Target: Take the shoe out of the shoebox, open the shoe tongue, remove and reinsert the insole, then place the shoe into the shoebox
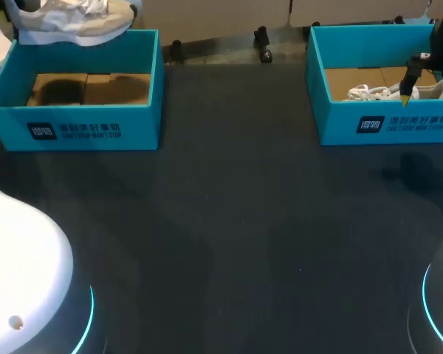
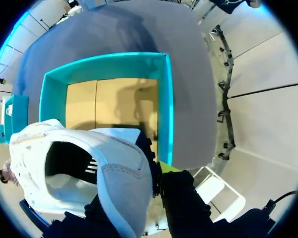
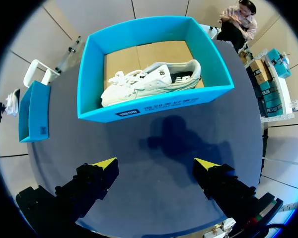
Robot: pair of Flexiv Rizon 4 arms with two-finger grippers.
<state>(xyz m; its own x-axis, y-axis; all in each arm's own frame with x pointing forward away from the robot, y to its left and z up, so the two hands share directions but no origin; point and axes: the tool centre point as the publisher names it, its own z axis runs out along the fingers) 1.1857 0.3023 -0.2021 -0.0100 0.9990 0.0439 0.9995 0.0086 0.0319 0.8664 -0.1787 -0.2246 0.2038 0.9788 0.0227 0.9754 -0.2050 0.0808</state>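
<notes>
With the left claw, clamps the lifted shoe at its heel rim, one yellow fingertip pressed to the outside. Holds it in the air, mouth open toward the wrist, with the left box below and ahead of the claw. Ahead, meets four upright teal walls around a bare cardboard floor, with open table past the box's side wall.

With the right claw, grips nothing: spreads both yellow tips wide apart over bare table, just short of the near wall of the right box. Ahead of this claw, inside that box, finds the boxed shoe lying lengthwise close to the near wall, toe toward the left box, cardboard floor free behind it. Leaves open table under the claw, to either side of it, and across the wide gap between the two boxes.

Hides the left claw's second finger behind the shoe's collar. Shows a dark insole with white stripes inside the lifted shoe. From the head view, cuts off the left claw at the upper edge and part of the right claw at the side edge, and screens the boxed shoe's lower half behind the box wall.
</notes>
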